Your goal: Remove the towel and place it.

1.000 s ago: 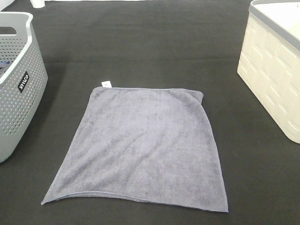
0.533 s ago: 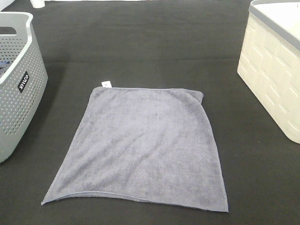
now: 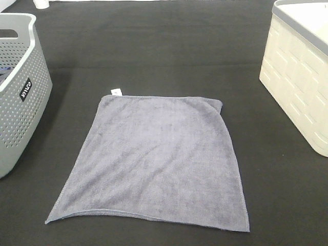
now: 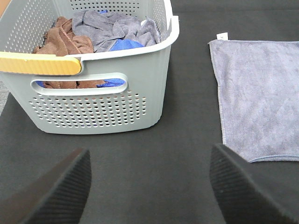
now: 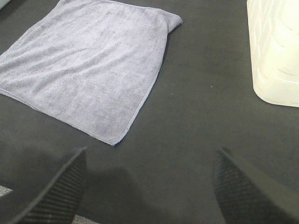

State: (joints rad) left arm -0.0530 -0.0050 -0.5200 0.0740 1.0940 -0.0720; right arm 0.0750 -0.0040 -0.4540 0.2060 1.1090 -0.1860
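Note:
The grey-blue towel lies spread flat on the black table, its small white tag at the far left corner. It also shows in the left wrist view and in the right wrist view. My left gripper is open and empty, high over the table in front of the grey basket, well left of the towel. My right gripper is open and empty, over bare table near the towel's near right corner. Neither gripper shows in the exterior view.
The grey perforated basket at the left holds several crumpled cloths, brown, grey and blue. A cream-white bin stands at the right, and shows in the right wrist view.

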